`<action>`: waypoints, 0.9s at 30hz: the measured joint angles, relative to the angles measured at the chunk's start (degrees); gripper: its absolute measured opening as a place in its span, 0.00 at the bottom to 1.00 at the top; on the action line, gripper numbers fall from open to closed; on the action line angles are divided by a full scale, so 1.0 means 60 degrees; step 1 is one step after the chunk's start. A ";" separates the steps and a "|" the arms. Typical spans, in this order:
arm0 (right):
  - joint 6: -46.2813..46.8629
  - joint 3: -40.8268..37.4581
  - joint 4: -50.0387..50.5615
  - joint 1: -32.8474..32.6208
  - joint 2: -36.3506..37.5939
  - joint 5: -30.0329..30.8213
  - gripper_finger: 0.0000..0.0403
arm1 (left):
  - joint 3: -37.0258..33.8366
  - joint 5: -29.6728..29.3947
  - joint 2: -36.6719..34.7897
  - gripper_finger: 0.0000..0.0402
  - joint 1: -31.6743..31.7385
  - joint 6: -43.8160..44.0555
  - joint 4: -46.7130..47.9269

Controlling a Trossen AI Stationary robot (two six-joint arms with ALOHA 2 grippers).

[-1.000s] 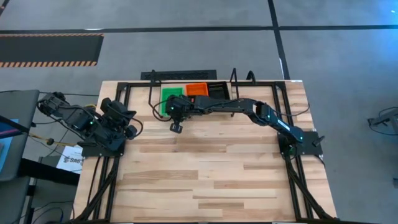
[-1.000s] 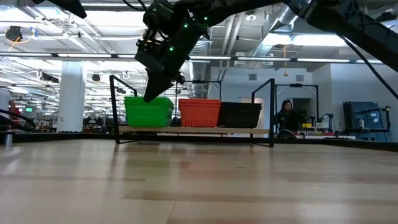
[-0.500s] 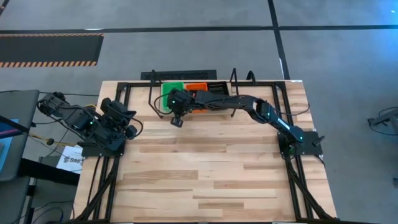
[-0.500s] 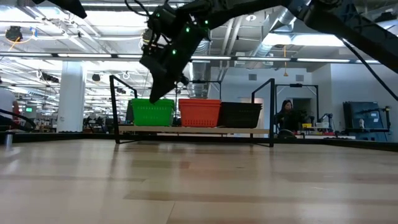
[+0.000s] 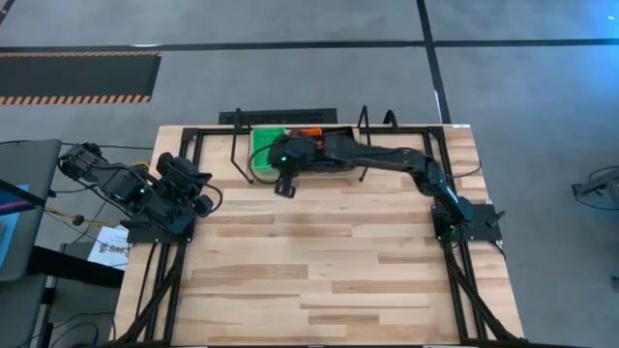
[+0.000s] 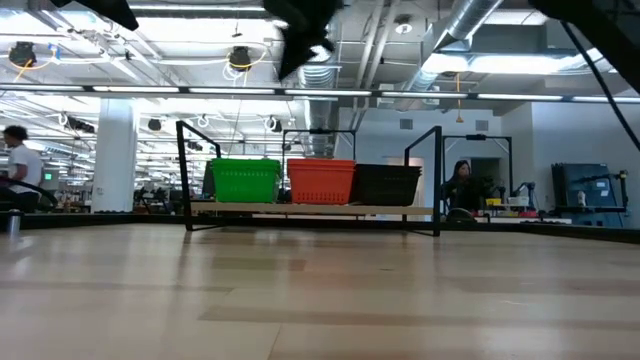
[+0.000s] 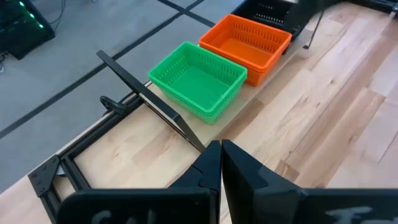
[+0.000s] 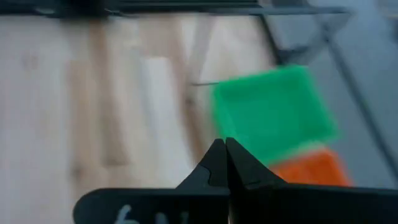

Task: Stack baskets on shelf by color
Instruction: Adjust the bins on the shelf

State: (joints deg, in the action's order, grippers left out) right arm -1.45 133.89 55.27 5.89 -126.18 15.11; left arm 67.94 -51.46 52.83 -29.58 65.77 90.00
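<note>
Three baskets stand side by side with their bottoms on the low black wire shelf at the table's far edge: green, red-orange and black. In the high view the green basket shows, and my right arm covers most of the red-orange one. My right gripper is shut and empty. It hangs high over the table just in front of the green basket and shows at the top of the low view. My left gripper is shut and empty, parked at the table's left edge.
The shelf's looped end brackets stand up at either side of the baskets. The black tube frame runs along the table's edges. Bare wooden tabletop spreads across the middle and near side. People show far back in the room.
My right gripper has risen from the height of the green basket's front to near the top of the low view. It has also drawn a little toward the table's right, staying shut. The baskets stay on the shelf.
</note>
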 joint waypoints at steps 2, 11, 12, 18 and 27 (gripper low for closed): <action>0.0267 -0.0016 0.0918 0.0051 0.0300 0.0753 0.00 | 0.0000 0.0000 0.0005 0.00 0.0000 0.0002 0.0004; 0.3333 -0.0102 0.5831 0.0164 0.0843 0.3086 0.00 | 0.0004 -0.0012 0.0006 0.00 0.0000 -0.0028 0.0004; 0.3363 -0.0296 0.5639 0.0158 0.0877 0.3087 0.00 | 0.0004 -0.0018 0.0009 0.00 0.0000 -0.0028 0.0001; 0.3450 -0.1435 0.4837 0.0150 0.1003 0.2190 0.00 | 0.0004 0.0004 0.0009 0.00 0.0000 -0.0109 0.0004; 0.3011 -0.4337 0.1543 0.0172 0.0970 0.0029 0.00 | 0.0004 0.0007 0.0009 0.00 0.0000 -0.0220 0.0004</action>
State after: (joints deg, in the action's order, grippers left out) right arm 16.62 107.87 64.53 6.92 -120.36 15.29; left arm 67.96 -51.42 52.88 -29.58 64.45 90.02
